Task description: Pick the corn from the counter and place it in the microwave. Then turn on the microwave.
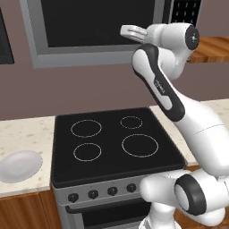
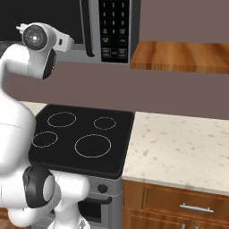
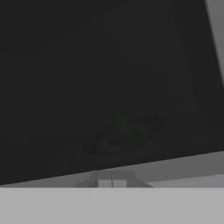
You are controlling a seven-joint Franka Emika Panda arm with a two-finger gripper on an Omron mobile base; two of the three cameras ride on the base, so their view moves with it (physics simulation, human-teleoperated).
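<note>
Well, the claw (image 1: 126, 31) is up at the microwave (image 1: 89, 56), pinched fully closed with nothing in it. Its tips (image 3: 105, 178) sit right by the lower edge of the shut door, though I can't tell if they touch. My guess is the corn's already inside, on that dim round plate (image 3: 122, 131) behind the glass, but it's too murky to be sure. The keypad (image 2: 114, 27) is at the microwave's right end, off to the claw's right, so that's where it needs to go.

Grey microwave (image 2: 96, 53), black stovetop (image 1: 112, 143), beige speckled counter (image 2: 179, 147).
</note>
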